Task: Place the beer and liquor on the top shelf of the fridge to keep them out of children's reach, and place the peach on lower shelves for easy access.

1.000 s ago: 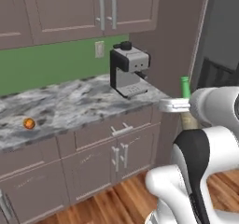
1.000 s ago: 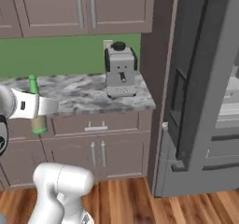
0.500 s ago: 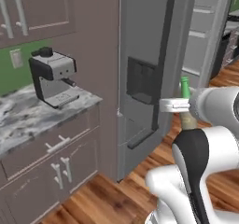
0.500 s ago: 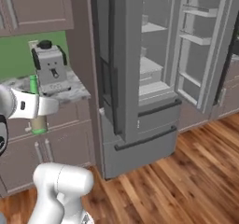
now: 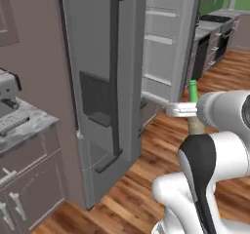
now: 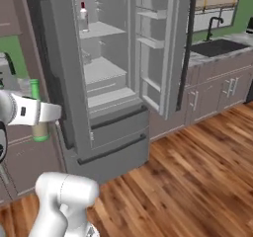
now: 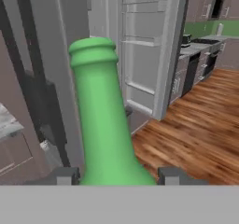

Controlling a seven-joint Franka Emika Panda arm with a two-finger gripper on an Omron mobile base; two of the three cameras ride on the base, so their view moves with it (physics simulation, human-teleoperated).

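Beer stayed clamped upright in our gripper, held out ahead of the arm. Since half a second earlier our base had turned, bringing the open fridge nearer; the liquor stood on its top shelf.

Sink (black faucet), wood floor

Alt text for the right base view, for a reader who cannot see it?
A slim green glass bottle is held upright in the robot's hand beside an open grey fridge. A white red-capped bottle stands on its top shelf.
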